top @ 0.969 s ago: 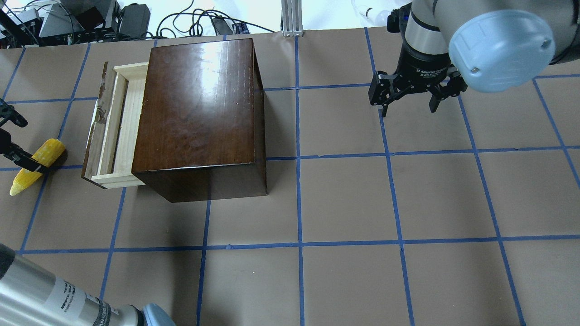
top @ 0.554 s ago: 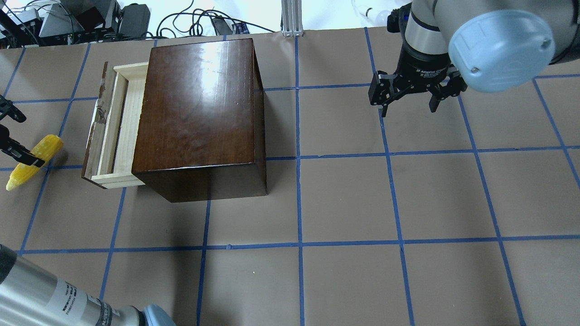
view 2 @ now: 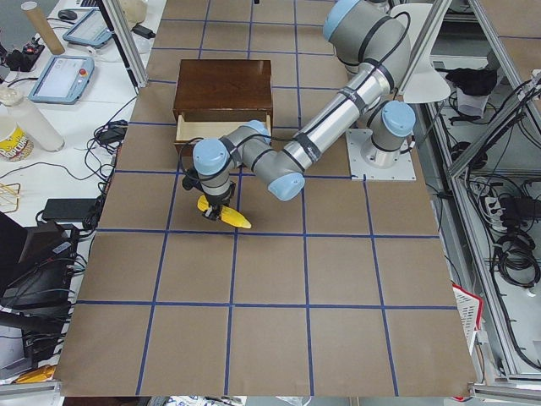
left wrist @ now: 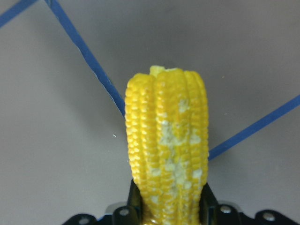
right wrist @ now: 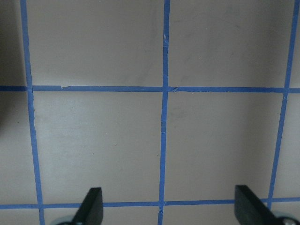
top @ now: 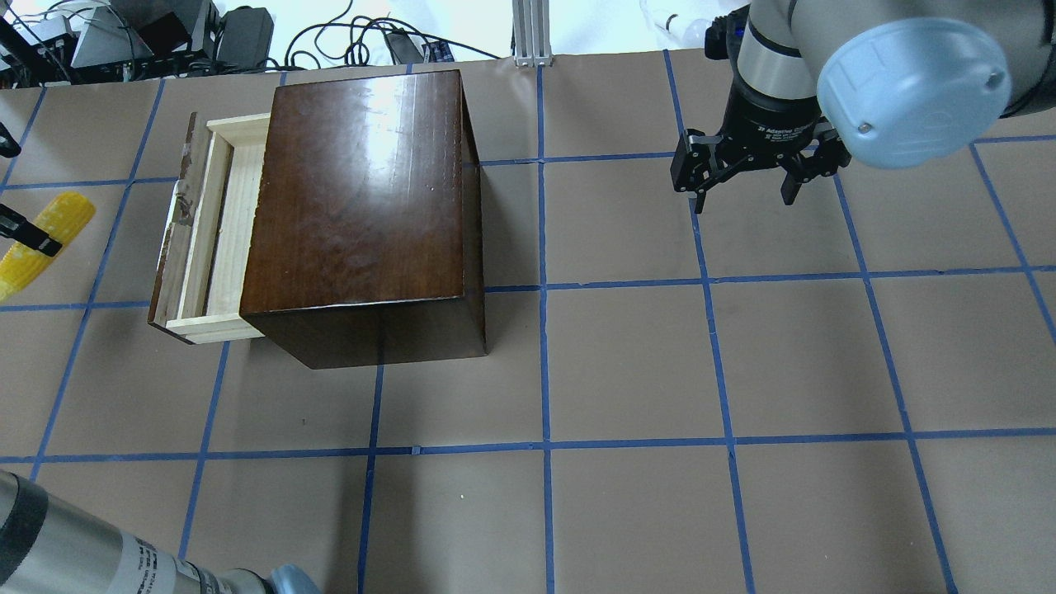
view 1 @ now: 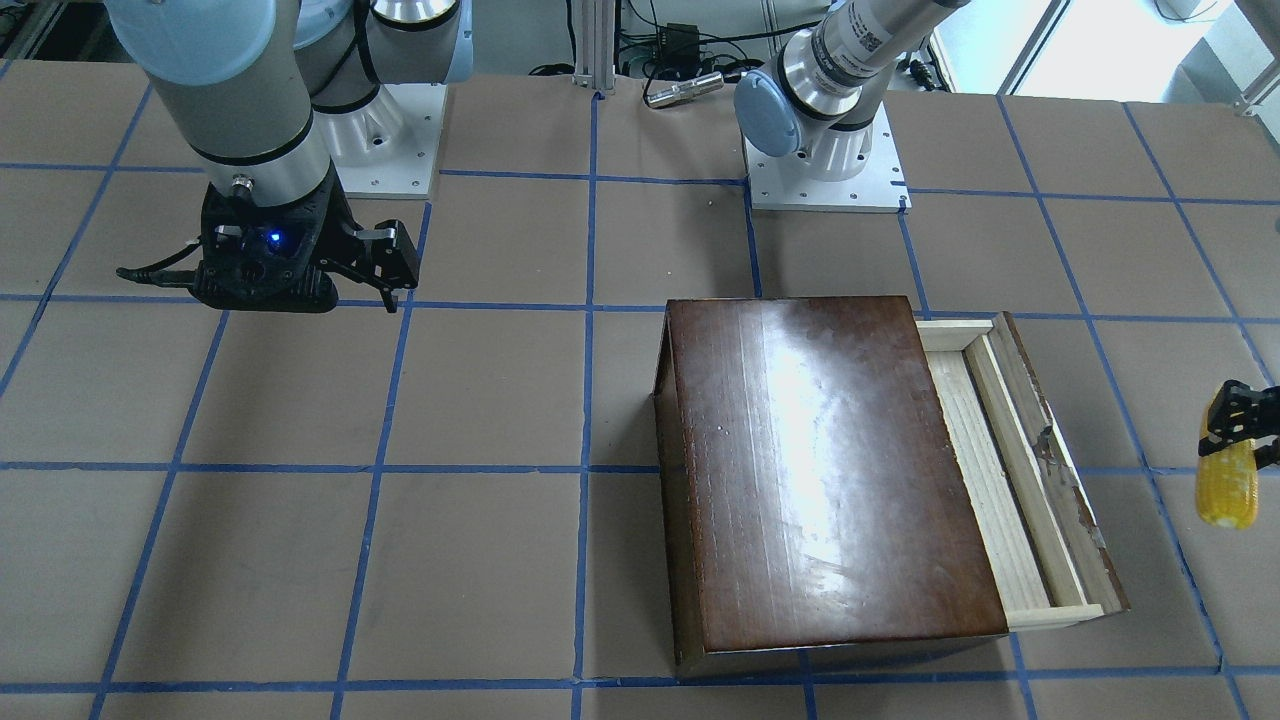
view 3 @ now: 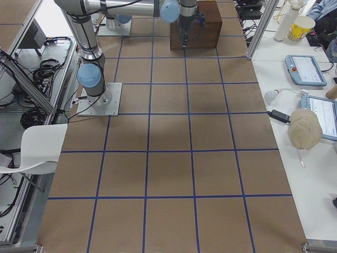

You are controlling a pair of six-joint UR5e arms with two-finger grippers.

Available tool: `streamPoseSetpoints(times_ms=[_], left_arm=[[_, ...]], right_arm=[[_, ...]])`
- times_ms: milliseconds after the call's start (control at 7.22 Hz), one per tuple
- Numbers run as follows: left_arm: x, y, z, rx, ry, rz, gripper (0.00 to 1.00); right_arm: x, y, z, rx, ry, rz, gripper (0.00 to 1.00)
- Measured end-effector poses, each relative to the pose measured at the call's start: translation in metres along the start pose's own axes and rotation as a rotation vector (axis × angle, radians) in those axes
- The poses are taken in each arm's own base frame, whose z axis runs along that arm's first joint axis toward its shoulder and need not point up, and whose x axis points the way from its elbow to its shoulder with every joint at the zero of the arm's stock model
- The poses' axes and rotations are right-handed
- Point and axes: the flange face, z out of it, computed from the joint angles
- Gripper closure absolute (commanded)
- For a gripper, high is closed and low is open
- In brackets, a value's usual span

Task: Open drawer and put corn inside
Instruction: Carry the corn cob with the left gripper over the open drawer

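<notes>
The yellow corn is clamped across its middle in my left gripper and held above the table, left of the box at the view's edge. It also shows in the front view, the left side view and the left wrist view, blunt end forward. The drawer of pale wood stands pulled out of the dark-brown box toward the corn, and its inside is bare. My right gripper hangs open and empty over the table, far right of the box.
The brown table cover carries a blue tape grid. The drawer's scuffed dark front panel faces the corn. Cables and equipment lie beyond the far edge. The right wrist view shows only taped table between open fingertips.
My left gripper has lifted the corn off the table and carried it up and toward the far left edge of the overhead view. The right arm, the drawer and the box have not moved.
</notes>
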Motion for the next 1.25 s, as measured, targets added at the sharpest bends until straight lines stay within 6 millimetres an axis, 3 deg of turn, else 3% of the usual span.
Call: streamPoseSetpoints(times_ms=[277,554,969,1246], left_arm=[[0.035,-0.031,-0.072,-0.01,0.02,-0.14,1.0],[0.084,-0.066,-0.114,-0.011,0.02,-0.27,1.0],[0.163,-0.126,-0.118,-0.016,0.031,-0.406,1.0],[0.196,-0.145,-0.089,-0.047,0.076,-0.466,1.0]], right_arm=[[0.0,0.0,0.0,-0.001,-0.001,0.0,0.0],[0.0,0.0,0.0,-0.001,-0.002,0.0,0.0],[0.0,0.0,0.0,-0.001,-0.002,0.0,0.0],[0.0,0.0,0.0,-0.001,-0.002,0.0,0.0]])
